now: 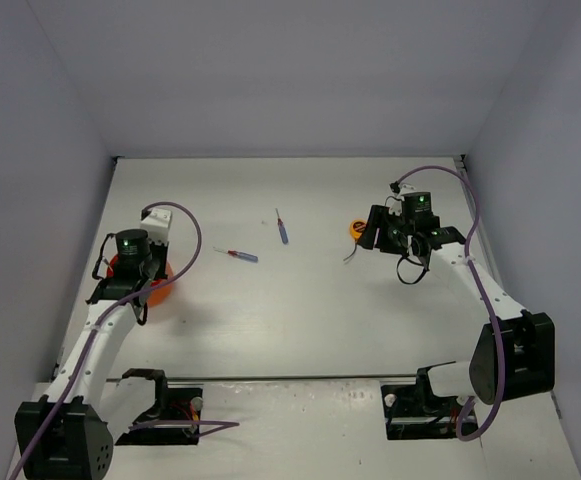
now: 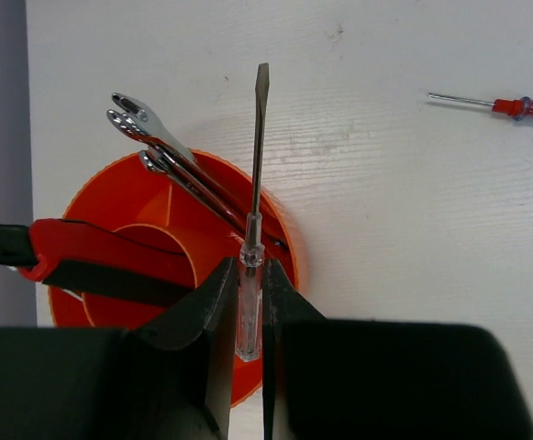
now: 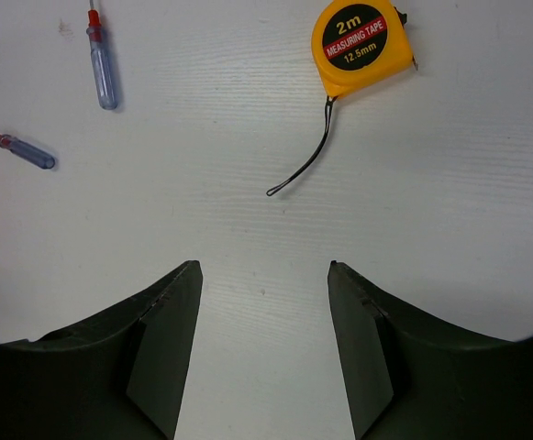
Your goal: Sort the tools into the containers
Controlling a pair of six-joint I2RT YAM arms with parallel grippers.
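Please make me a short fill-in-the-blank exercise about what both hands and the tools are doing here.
The left hand is shut on a ____ above the orange tub.
The right hand is ____ and holds nothing.
The tape measure on the table is ____ in colour.
____ blue-handled screwdrivers lie on the table.
Missing words: screwdriver; open; yellow; two.

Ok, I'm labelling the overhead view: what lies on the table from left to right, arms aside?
Round orange-red plastic tub → nearer small blue-handled screwdriver → farther small blue-handled screwdriver → yellow tape measure.
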